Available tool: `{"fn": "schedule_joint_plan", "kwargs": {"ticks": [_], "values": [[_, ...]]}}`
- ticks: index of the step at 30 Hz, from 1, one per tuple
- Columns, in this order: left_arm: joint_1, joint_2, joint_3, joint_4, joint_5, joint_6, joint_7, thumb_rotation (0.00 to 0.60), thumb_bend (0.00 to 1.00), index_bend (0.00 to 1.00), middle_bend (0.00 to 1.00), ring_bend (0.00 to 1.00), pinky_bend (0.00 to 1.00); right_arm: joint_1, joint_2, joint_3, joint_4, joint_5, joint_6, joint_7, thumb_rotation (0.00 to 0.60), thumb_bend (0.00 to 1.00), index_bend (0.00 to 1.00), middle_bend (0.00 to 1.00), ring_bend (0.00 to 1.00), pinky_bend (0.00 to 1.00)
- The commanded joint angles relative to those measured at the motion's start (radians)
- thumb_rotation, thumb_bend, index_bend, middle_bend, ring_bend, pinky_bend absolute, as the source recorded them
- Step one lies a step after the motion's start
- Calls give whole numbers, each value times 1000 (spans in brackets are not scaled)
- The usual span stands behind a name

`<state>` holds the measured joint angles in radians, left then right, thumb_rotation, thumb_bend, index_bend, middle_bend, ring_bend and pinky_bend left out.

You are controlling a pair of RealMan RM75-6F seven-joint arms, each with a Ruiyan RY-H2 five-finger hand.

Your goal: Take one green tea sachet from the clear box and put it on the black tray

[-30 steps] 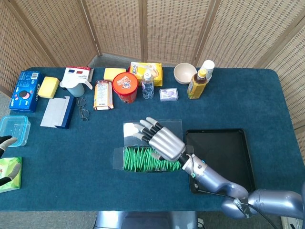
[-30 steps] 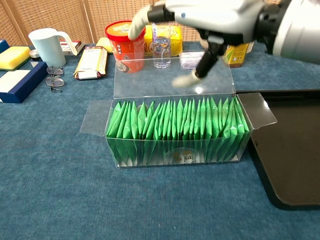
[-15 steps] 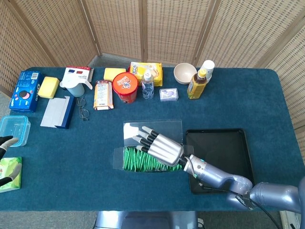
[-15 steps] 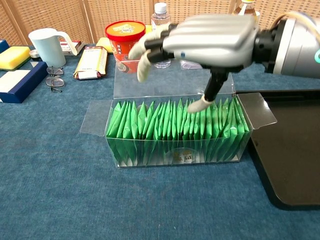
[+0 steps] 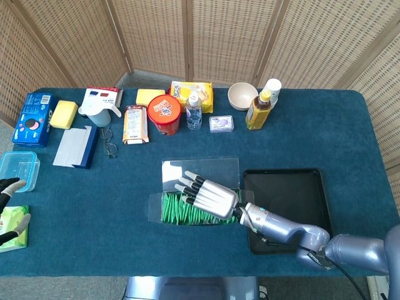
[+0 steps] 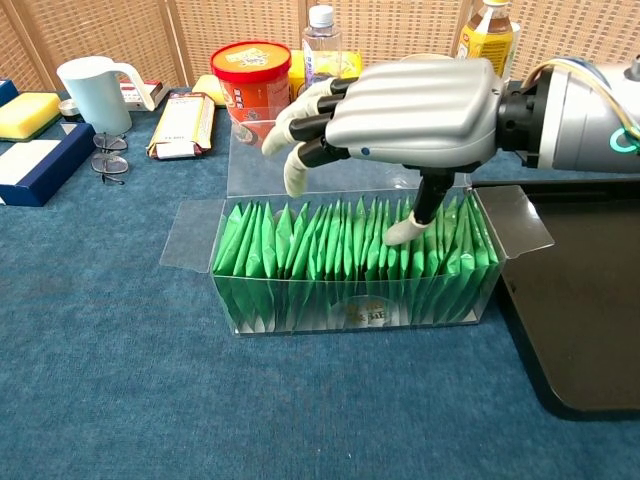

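Observation:
The clear box (image 6: 350,300) stands open at mid-table, packed with several upright green tea sachets (image 6: 300,245); its lid flap lies back behind it. My right hand (image 6: 415,105) hovers flat over the box's right half with its fingers spread and nothing in it. Its thumb tip (image 6: 400,232) points down and touches the sachet tops near the right end. From the head view the right hand (image 5: 206,195) covers the middle of the box (image 5: 169,209). The black tray (image 5: 294,200) lies bare just right of the box. Only the fingertips of my left hand (image 5: 7,187) show at the far left edge.
Along the back stand a white jug (image 6: 92,92), glasses (image 6: 108,160), a snack box (image 6: 183,125), a red tub (image 6: 250,75), a water bottle (image 6: 320,45) and a tea bottle (image 5: 259,109). A clear container (image 5: 17,170) and a green pack (image 5: 12,228) sit far left.
My right hand has sunk lower over the box and drawn back a little toward the tray. Its thumb tip has come down onto the sachet tops.

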<state>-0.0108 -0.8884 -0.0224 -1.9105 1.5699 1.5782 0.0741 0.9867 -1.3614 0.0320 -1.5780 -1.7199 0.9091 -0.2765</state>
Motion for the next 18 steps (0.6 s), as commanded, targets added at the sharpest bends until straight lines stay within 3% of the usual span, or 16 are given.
{"fn": "schedule_joint_plan", "kwargs": {"ticks": [1, 18], "values": [[0, -1, 0, 0, 1, -1, 0, 600, 300, 188, 184, 146, 247, 2, -3, 0, 4, 0, -7, -5, 600, 94, 274, 109, 0, 74], [4, 1, 2, 5, 0, 4, -7, 600, 300, 187, 184, 146, 247, 17, -47, 24, 41, 26, -41, -39, 600, 99, 267, 109, 0, 74]]}}
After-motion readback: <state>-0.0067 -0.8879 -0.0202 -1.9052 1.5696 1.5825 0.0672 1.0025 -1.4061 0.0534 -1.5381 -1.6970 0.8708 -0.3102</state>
